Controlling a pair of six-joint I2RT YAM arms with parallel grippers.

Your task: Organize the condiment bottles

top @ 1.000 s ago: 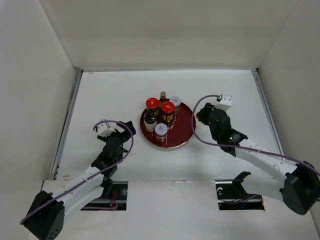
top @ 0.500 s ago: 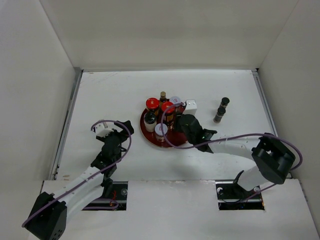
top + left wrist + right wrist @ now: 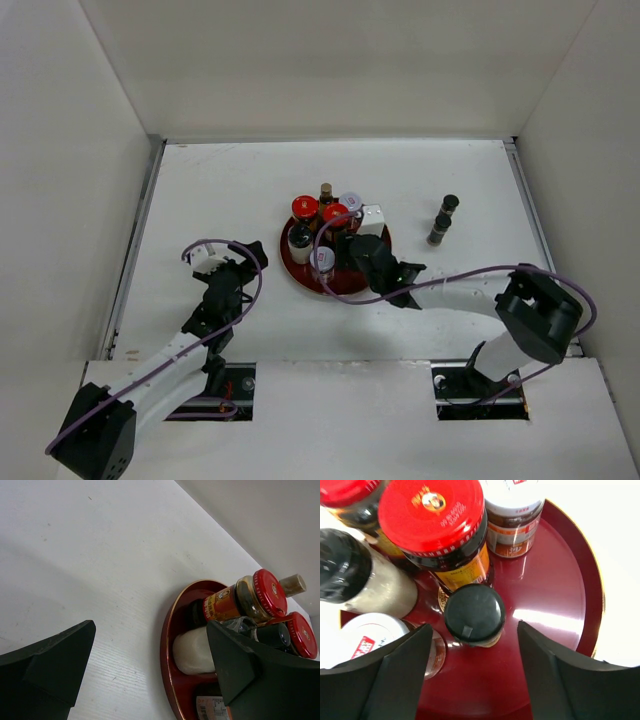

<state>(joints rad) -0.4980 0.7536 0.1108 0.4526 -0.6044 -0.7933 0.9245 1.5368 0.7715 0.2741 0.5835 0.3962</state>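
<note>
The dark red round tray holds several condiment bottles: two red-capped jars, white-capped jars and a black-capped white bottle. Two slim dark bottles stand together on the table to the right. My right gripper is open over the tray. In the right wrist view its jaws stand either side of a slim black-capped bottle, not touching it, next to a red-capped jar. My left gripper is open and empty, left of the tray.
White walls close the table in at the back and on both sides. The right arm's cable loops above the tray. Bare white tabletop lies between my left gripper and the tray rim.
My right arm has swung left from beside the tray to over it, uncovering the two slim bottles standing on the table at the right. My left gripper has barely moved.
</note>
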